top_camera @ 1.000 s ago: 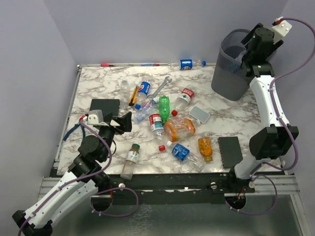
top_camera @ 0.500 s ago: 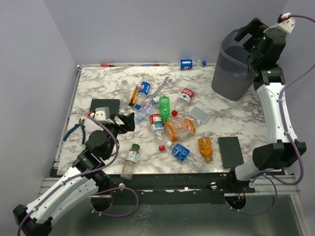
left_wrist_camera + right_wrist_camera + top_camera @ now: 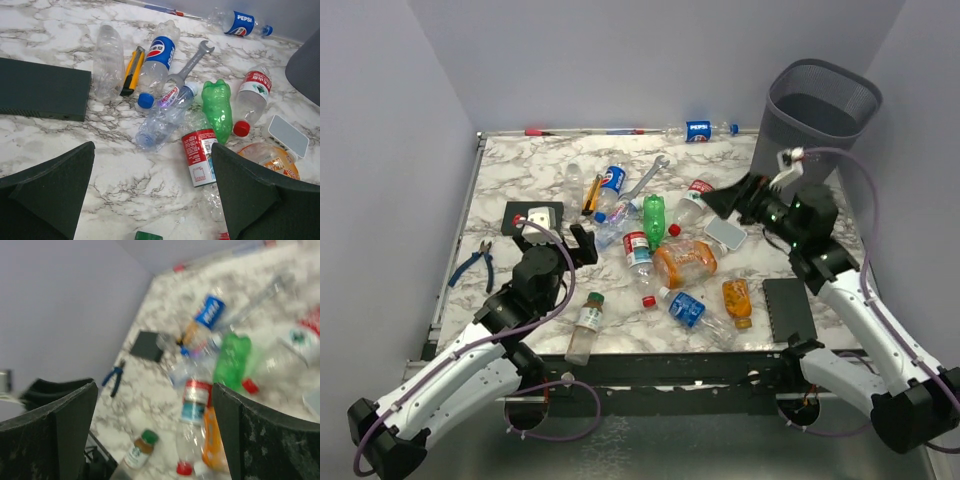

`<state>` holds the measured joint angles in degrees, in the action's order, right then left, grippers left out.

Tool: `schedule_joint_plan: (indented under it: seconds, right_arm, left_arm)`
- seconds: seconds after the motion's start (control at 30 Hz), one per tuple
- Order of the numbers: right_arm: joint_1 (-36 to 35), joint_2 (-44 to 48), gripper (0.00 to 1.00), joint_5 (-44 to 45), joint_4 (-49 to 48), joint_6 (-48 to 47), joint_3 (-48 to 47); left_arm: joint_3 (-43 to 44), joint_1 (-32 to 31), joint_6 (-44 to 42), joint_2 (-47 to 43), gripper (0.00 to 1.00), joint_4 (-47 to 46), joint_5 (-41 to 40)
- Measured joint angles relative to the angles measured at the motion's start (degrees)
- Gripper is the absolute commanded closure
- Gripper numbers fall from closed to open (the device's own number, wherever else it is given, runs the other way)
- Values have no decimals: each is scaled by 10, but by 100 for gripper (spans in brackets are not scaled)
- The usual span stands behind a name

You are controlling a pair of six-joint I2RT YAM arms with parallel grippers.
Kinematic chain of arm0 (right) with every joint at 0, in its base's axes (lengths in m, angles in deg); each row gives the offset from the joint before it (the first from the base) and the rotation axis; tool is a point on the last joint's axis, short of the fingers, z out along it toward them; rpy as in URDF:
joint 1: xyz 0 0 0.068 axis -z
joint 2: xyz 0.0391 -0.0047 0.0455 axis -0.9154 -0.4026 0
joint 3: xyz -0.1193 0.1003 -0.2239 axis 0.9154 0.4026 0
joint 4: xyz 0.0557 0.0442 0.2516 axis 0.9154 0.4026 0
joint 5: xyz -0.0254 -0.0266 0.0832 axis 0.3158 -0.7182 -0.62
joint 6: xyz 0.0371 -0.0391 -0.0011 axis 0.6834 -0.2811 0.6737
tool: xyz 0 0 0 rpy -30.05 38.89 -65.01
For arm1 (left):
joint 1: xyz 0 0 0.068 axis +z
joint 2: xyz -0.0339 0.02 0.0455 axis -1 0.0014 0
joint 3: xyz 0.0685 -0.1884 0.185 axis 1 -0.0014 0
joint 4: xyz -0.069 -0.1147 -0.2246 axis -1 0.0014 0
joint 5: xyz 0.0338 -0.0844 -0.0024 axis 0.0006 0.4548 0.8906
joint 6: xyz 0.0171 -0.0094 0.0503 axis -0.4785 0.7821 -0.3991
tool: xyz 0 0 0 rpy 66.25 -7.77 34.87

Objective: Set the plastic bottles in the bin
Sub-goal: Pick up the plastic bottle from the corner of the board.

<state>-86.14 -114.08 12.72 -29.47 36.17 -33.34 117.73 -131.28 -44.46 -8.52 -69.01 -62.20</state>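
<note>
Left of the green bottle (image 3: 653, 215), toward the near edge of the desk (image 3: 515, 165), the left pincer (image 3: 578, 245) hangs high with its jaws spread wide and nothing between them. Its wrist view looks out through that gap onto the pile. Nearer the arms than the pincer lies a green-capped bottle (image 3: 586, 323), apart from the rest.

Behind and left of the green bottle lie a bare clear bottle (image 3: 575, 182) and a Pepsi bottle (image 3: 610, 185). A crumpled clear bottle (image 3: 609, 233) lies just beside its left flank, and a red-labelled bottle (image 3: 638, 250) just in front.

Right of the green bottle come a red-capped bottle (image 3: 695, 195), a wide orange bottle (image 3: 685, 262), a blue-labelled bottle (image 3: 688, 308) and a small orange bottle (image 3: 737, 300). Well behind, a second Pepsi bottle (image 3: 700, 130) lies along the back edge.

The right pincer (image 3: 712, 203) hovers just right of the green bottle, over the red-capped one, jaws spread and empty. Far to the right and behind stands the bin (image 3: 835, 135), upright at the desk's corner. Its inside is too dark to show what it holds.

As I judge it, most of the work is left. Some eleven bottles lie on the desk, neither arm carries one, and each needs a fresh grasp before any trip to the bin.
</note>
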Motion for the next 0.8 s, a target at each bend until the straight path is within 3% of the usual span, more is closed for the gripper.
schedule_joint_plan:
  seconds: [0.13, 0.23, 0.4, 0.57, 0.8]
  right_arm:
    - [0, 58, 0, 3, 25, 49, 195]
    - [0, 127, 0, -17, 38, 54, 263]
    - [0, 187, 0, -61, 19, 52, 286]
    - [0, 206, 0, -79, 41, 38, 293]
    - [0, 236, 0, -80, 75, 19, 293]
  left_arm:
    - [33, 0, 34, 2, 1, 63, -4]
    - [52, 0, 75, 7, 1, 112, 12]
    - [103, 0, 169, 78, 1, 235, 62]
    - [149, -3, 205, 196, 1, 351, 104]
    - [134, -13, 242, 220, 1, 418, 128]
